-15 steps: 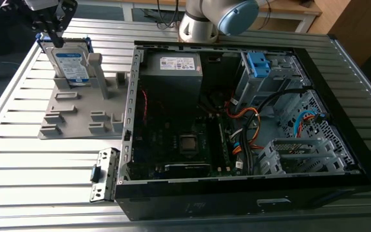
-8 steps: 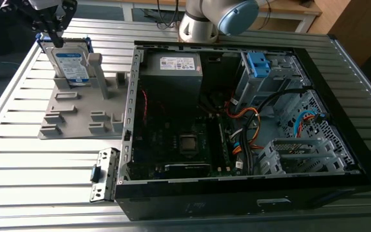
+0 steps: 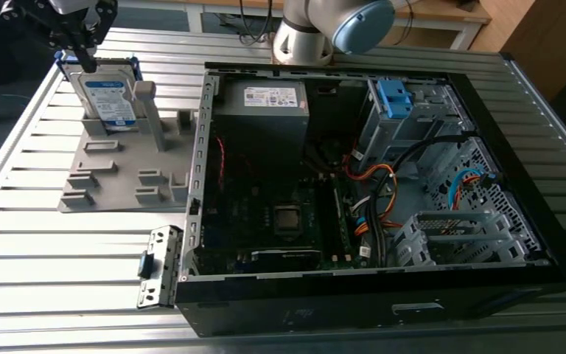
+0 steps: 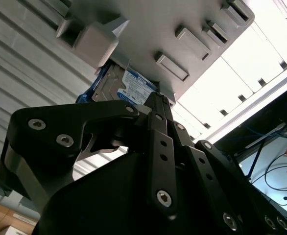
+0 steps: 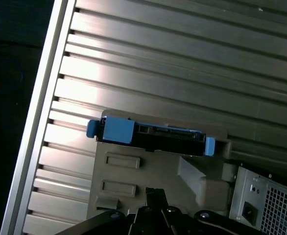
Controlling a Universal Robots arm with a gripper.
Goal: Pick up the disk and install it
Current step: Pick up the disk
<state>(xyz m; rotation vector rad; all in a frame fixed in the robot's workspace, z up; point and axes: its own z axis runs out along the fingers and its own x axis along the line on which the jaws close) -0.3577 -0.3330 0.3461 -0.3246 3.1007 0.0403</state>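
Gripper (image 3: 79, 54) sits at the disk's (image 3: 107, 97) twelve o'clock edge. Grey holder (image 3: 106, 184) hides its base. I am not gripping the disk.

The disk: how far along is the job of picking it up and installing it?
Done: nothing visible yet. The disk stands upright in the grey holder, beside the open computer case. In hand: the gripper is at the disk's top edge in the exterior view; it does not grip it. Left: the lift and the install, as the disk is not in the case.
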